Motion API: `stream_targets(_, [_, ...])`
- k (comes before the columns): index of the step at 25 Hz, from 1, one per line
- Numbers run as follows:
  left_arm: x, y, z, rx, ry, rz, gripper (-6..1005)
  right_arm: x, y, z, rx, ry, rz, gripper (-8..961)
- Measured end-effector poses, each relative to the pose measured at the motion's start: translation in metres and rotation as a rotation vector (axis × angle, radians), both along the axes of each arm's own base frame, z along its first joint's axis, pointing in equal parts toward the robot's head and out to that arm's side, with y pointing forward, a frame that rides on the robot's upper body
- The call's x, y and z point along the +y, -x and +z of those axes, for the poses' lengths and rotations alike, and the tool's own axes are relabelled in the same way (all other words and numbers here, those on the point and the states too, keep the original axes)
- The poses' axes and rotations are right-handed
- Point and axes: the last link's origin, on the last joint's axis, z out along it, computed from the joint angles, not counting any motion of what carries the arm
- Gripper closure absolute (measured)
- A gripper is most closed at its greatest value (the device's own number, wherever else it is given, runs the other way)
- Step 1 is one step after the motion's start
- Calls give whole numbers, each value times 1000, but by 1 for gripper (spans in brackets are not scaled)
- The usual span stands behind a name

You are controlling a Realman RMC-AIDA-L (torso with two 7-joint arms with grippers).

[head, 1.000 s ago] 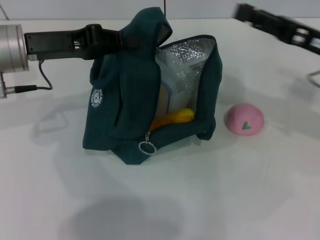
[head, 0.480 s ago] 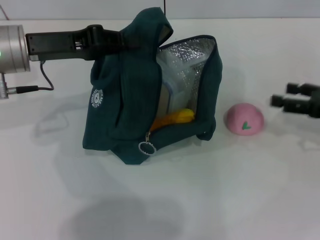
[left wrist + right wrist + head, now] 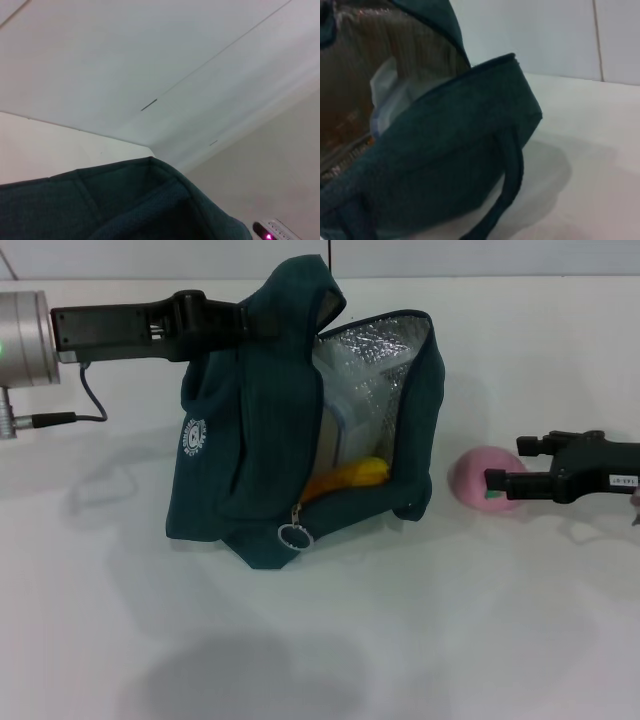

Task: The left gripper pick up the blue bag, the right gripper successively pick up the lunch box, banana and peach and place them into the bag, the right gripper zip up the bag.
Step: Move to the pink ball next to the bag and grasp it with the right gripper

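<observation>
The blue bag (image 3: 270,440) stands open at mid-table, foil lining (image 3: 375,355) showing, and fills the left half of the right wrist view (image 3: 455,165). My left gripper (image 3: 248,320) is shut on its top handle and holds that side up; teal fabric (image 3: 125,200) shows only along the bottom of the left wrist view. Inside the bag stands the lunch box (image 3: 345,415) (image 3: 390,95), with the banana (image 3: 345,478) lying in front of it. The pink peach (image 3: 472,478) rests on the table right of the bag. My right gripper (image 3: 505,462) is open, one finger on each side of the peach.
The bag's ring zip pull (image 3: 294,535) hangs at its lower front corner. A black cable (image 3: 60,418) trails from the left wrist. The white table (image 3: 320,640) stretches out in front of the bag.
My right gripper came down from the far right back of the table and moved left until its fingers flank the peach. The bag and left arm stayed still.
</observation>
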Motion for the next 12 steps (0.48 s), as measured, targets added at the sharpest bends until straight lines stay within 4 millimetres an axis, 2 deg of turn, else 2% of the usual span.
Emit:
stream_targets(6, [0,0,0,2,1,-1,966,5,2,-2,-23,-11,6,109])
stream_targets(11, [0,0,0,2,0,-2,966,5,5,-5,-43,7,25,302])
stream_targets(12, [1,-1,0,2,0,-3,965,6,5,-5,-45,8,27,378])
